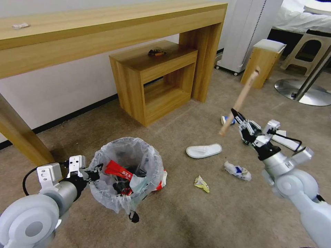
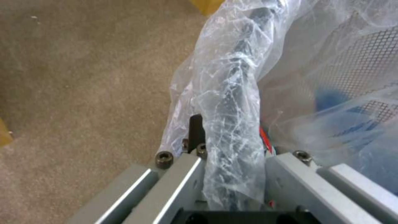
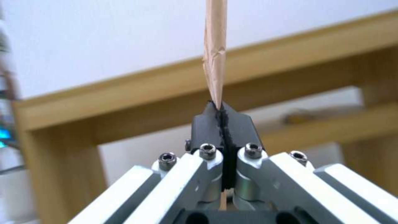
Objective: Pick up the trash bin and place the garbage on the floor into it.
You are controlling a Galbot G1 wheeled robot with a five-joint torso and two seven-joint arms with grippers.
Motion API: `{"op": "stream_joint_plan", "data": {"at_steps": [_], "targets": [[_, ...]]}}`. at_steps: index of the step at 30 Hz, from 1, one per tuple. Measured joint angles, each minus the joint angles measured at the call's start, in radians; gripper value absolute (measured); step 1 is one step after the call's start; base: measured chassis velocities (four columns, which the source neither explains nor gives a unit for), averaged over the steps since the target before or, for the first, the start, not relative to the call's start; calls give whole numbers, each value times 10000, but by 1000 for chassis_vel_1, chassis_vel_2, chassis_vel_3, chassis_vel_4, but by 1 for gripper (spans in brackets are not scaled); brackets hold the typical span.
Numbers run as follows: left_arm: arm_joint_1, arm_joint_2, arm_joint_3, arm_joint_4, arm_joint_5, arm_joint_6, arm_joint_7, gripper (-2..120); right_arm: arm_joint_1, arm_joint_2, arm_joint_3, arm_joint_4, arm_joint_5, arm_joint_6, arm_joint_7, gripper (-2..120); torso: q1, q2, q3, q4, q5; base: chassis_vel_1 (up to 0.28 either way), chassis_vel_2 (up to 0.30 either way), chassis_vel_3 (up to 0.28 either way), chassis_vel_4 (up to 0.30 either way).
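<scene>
1. Nearest, at the robot's left, the left gripper point(image 1: 90, 173) has its jaws closed on the bag-covered rim of the trash bin point(image 1: 127, 172); in the left wrist view the crinkled liner and the dark rim point(image 2: 232, 130) run straight through the narrow gap between the fingers; the bin sits low over the floor point(image 1: 193, 213) with red wrappers already inside.
2. On the right side, the right gripper point(image 1: 238, 117) is raised above the carpet; its jaws are pressed fully together on the long paper wrapper, gripping near the lower end; the right wrist view shows the wrapper point(image 3: 215, 46) rising out of the closed black fingertips point(image 3: 207, 124).
3. The relation that matters: the bin's open mouth lies to the left of and below the held wrapper; the wrapper's long axis tilts up and away from the robot, so it looks as though it must swing across and tip downward to enter.
4. Farther out, a white slipper point(image 1: 204, 150), crumpled wrappers point(image 1: 238, 171) and a blue cup point(image 1: 227, 120) lie on the carpet between the two arms, nearer the right one.
</scene>
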Motion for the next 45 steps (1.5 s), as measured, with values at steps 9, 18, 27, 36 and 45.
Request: {"op": "stream_joint_plan", "data": {"at_steps": [9,18,27,36,45], "targets": [[-161,-51,336,90,-24,43,45,0,1913,615,-1931,-258,-43,0,-589,0,0,0,0,1,0,0,0,0,0],[-376,-29,796,223,-16,46,50,0,3641,1208,-4054,-588,-496,58,-728,0,-1,0,1,1,-1,0,0,0,0],[-556,39,988,361,-18,47,63,0,4573,1815,-5798,-985,-829,152,-778,0,-1,0,1,1,-1,0,0,0,0],[-604,84,855,433,-115,46,69,0,4560,2005,-6817,-1202,-1344,211,-1304,0,-1,0,0,1,0,0,0,0,0],[-596,83,765,418,-150,40,89,0,4230,1693,-6857,-1402,-1337,256,-1859,0,-1,0,-1,0,1,0,0,0,0]]}}
